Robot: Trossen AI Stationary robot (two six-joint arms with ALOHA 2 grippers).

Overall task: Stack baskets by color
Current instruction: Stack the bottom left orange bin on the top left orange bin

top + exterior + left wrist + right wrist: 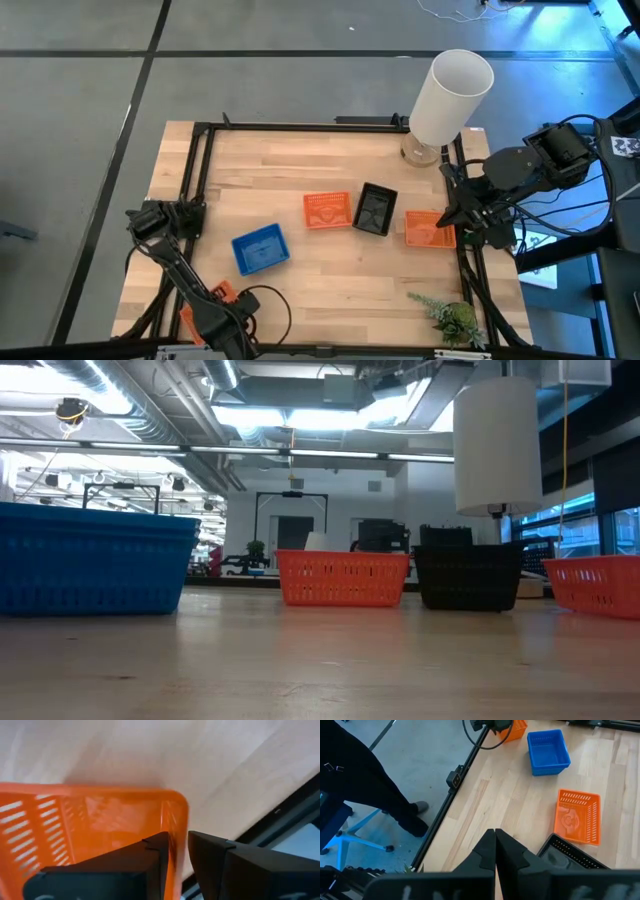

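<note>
My left gripper (216,302) is at the table's near left corner, pointing down and closing on an orange basket (100,820), which the arm partly hides from above (188,320). A blue basket (260,249), a second orange basket (327,211) and a black basket (375,210) stand bottom down in a row across the table's middle. A third orange basket (428,229) stands at the right edge. My right gripper (495,842) is shut on nothing, raised over that right edge (458,212). My left gripper has the orange basket's perforated wall (176,827) between its fingers close to a corner, one finger (155,855) inside the basket and the other (210,855) outside. The fingers come from above, pointing down. Whether the basket's bottom rests on the table, I cannot tell.
A tall white cylinder (450,92) stands at the far right corner. A small green plant (452,320) lies near the right front corner. A black frame (300,126) runs round the tabletop. Bare wood lies in front of the row of baskets.
</note>
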